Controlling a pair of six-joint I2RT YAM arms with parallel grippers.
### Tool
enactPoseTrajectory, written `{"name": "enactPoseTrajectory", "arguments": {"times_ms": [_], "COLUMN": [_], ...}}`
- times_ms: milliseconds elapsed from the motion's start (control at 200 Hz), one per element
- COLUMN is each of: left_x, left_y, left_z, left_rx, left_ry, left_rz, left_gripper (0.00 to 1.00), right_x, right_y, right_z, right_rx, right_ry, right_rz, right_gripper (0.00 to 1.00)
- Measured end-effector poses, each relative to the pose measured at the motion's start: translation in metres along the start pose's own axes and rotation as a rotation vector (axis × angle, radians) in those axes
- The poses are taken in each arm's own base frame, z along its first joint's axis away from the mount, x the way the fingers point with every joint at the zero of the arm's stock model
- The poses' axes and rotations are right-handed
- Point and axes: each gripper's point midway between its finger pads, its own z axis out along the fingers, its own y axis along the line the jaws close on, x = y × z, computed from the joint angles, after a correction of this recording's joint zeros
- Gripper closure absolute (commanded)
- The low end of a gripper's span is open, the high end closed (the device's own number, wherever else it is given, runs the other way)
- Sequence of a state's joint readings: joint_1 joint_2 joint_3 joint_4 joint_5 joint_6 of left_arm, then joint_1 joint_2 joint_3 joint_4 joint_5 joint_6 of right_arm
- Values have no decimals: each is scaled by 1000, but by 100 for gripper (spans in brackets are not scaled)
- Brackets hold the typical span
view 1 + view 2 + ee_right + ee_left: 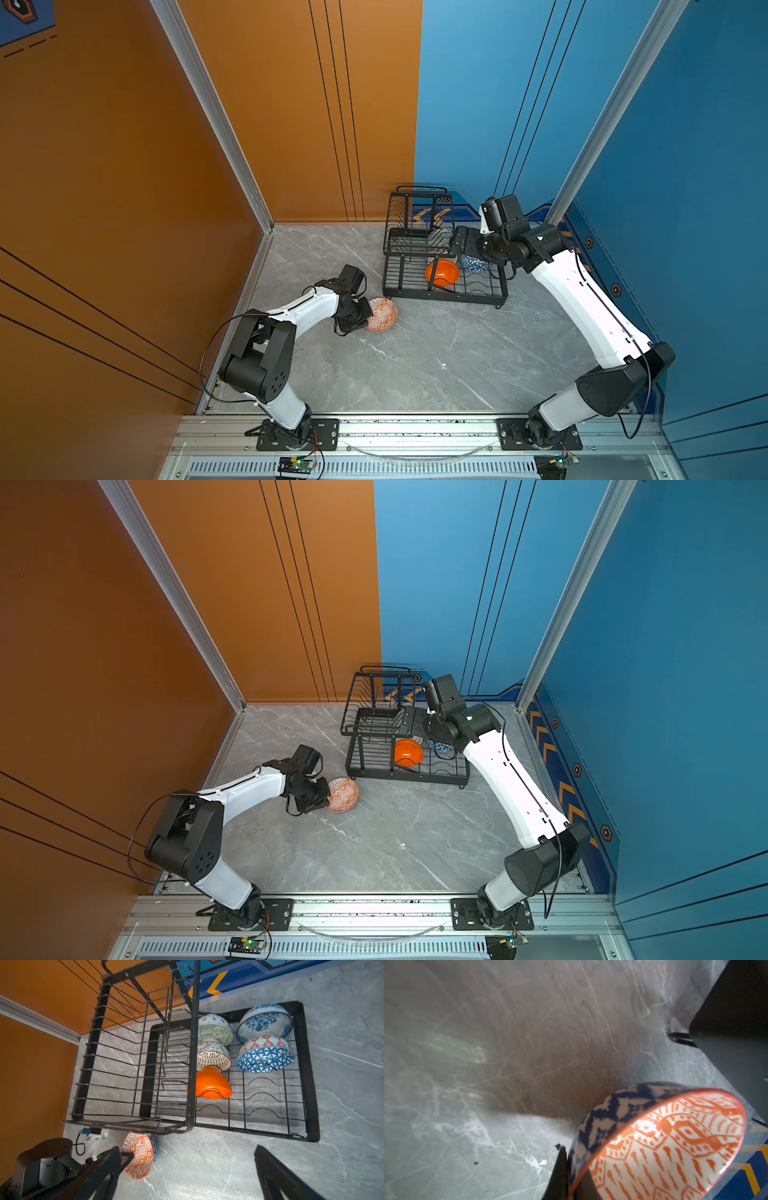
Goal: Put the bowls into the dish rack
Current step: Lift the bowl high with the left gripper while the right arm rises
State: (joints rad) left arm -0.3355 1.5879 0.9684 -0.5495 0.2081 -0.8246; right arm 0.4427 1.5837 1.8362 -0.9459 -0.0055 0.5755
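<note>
A: How far is the loading, as you judge it?

B: I would say five of six are done. Five bowls stand on edge on the lower tray of the dish rack (pixel 309 1076), which sits at the far right part of the table (pixel 415 365). The left row has the pale-green bowl (pixel 215 1031) farthest, then the dark-lattice bowl (pixel 214 1056), then the plain orange bowl (pixel 209 1082) nearest. The right row has the blue-floral bowl (pixel 265 1020) and, nearer than it, the blue triangle bowl (pixel 266 1058).

A: And the sixth one?

B: The orange-red geometric bowl (pixel 383 314) is outside the rack, near and to the left of its near left corner. The left end effector (pixel 368 315) is closed on its rim and pinches the wall from inside and outside. The bowl is tilted up on its side. I cannot tell if its lower edge touches the table.

A: And the right end effector (pixel 193 1151)?

B: It hovers above the far right part of the rack with the jaws fully apart, and it holds nothing.

A: So what is left?

B: In my view only this last bowl: carry it to the rack and set it in a free slot. Free wire slots show at the near part of the tray, more of them in the right row. The upper basket holds no bowl, as far as I can see
</note>
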Motion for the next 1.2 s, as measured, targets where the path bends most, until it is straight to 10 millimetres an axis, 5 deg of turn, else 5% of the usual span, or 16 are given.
{"name": "enactPoseTrajectory", "arguments": {"times_ms": [135,395,551,821,986,1201], "left_x": [-27,-109,-149,-214,-225,-224], "left_y": [8,14,7,-53,-100,-147], "left_z": [-35,-136,-171,-248,-279,-289], "left_rx": [55,221,280,386,413,361], "left_ry": [-124,-560,-763,-1108,-1268,-1397], "left_rz": [-77,-225,-253,-120,26,176], "left_gripper": [100,100,100,100,100,100], "right_x": [-15,-58,-83,-95,-98,-119], "right_y": [15,61,95,159,191,217], "right_z": [0,-3,8,36,40,16], "right_rx": [-51,-208,-338,-560,-684,-858], "right_ry": [-15,-54,-53,13,49,56], "right_rz": [16,140,274,454,524,628], "right_gripper": [0,0,0,0,0,0]}}
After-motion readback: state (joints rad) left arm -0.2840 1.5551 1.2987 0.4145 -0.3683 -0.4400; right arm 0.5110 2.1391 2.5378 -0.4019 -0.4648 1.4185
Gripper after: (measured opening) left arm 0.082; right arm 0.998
